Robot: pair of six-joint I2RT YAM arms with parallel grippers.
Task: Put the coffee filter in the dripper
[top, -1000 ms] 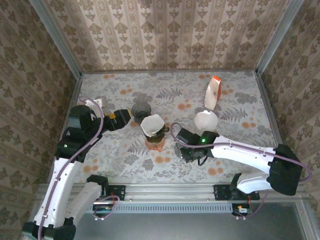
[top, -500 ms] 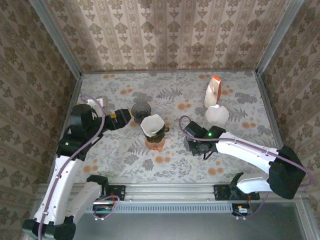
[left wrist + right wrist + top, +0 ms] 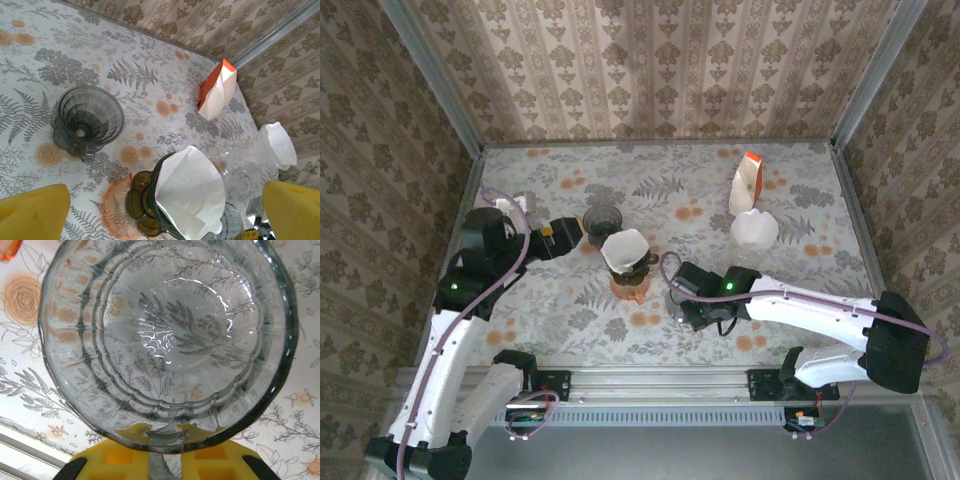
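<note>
The loose coffee filter [image 3: 753, 230] now sits farther back and to the right than a second ago, and the right gripper [image 3: 705, 308] has swung out and come back to the near middle of the table [image 3: 800, 190]. That gripper is pinched on the handle of the clear glass dripper [image 3: 165, 340], whose fluted bowl is empty, the table's fern print showing straight through it. The loose filter stands apart from the gripper, beyond it and to its right, just in front of the orange and white filter packet [image 3: 747, 183]; whether it rests on the table or on something clear I cannot tell. The left gripper [image 3: 568, 232] hangs wide open beside the empty dark dripper [image 3: 603, 218], its yellow pads [image 3: 30, 212] spread at the frame's corners. Next to that, a brown dripper [image 3: 142, 205] on an orange saucer [image 3: 630, 290] holds a seated filter [image 3: 192, 192]. From above the held glass is hard to make out; the right wrist view makes it plain.
</note>
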